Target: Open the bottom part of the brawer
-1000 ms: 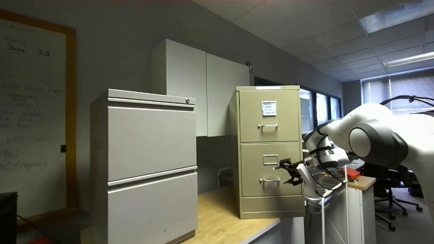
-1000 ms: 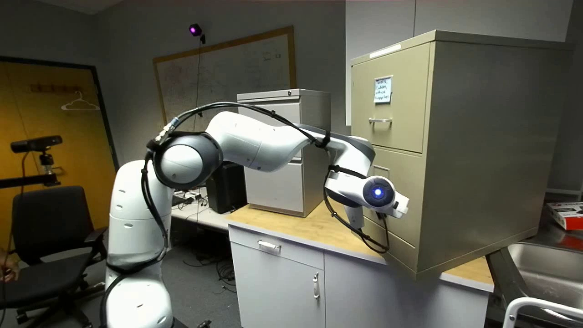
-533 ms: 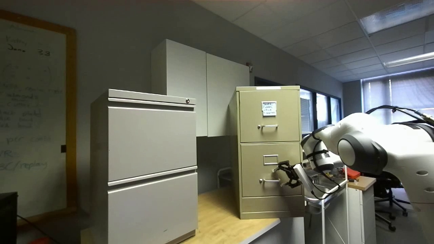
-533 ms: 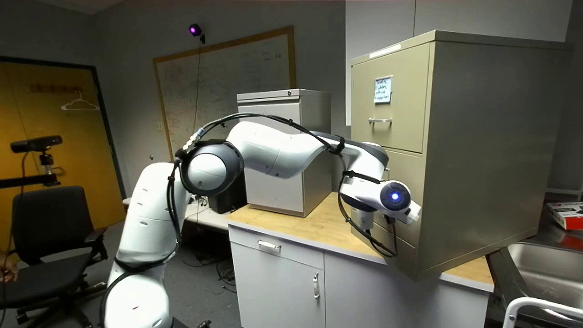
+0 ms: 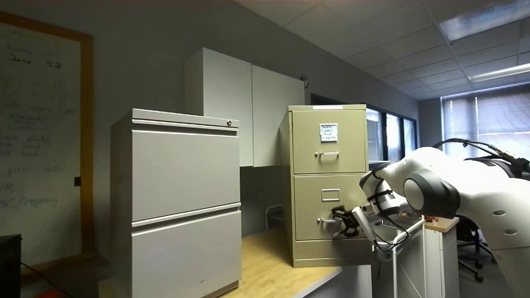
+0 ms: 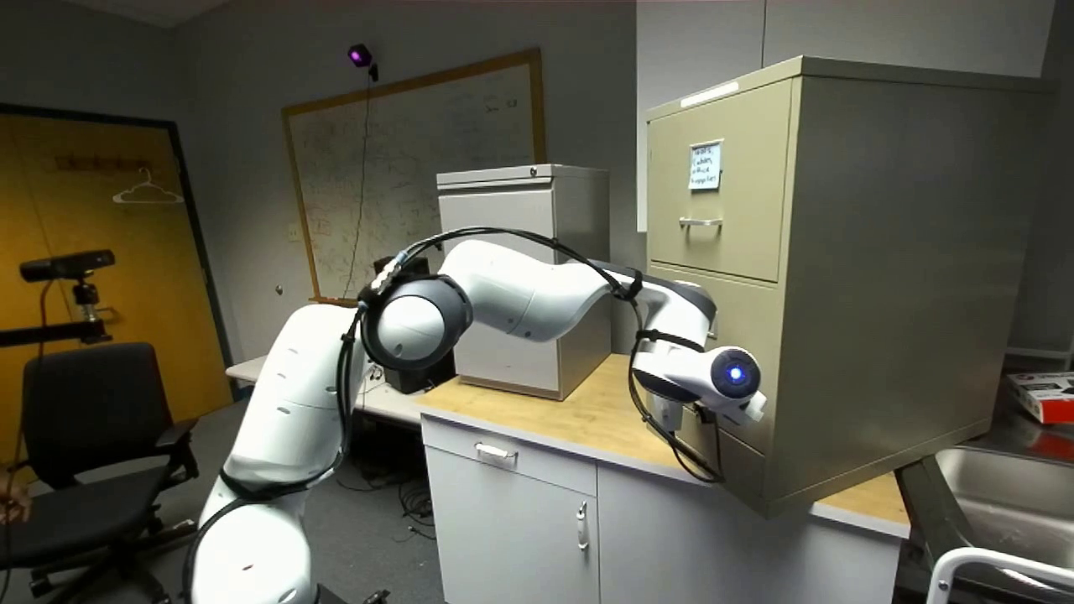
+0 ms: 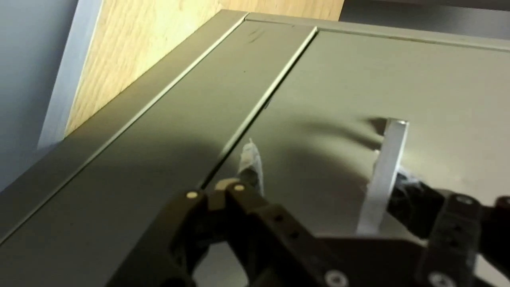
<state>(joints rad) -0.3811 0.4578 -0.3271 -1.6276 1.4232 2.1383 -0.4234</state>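
Fingers (image 7: 251,161) spread wide, the claw (image 5: 335,222) has dropped level with the handle (image 7: 382,175) of the closed lower drawer (image 5: 309,205) in a beige filing cabinet (image 6: 906,285) on the counter (image 6: 579,411), one finger apparently behind it; the opening pull now looks near.

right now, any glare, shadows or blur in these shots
Wrist view: the gripper is partly out of focus, dark shadows on the lower drawer; in an exterior view, the window glares; in both exterior views, the whiteboard is mostly unreadable.
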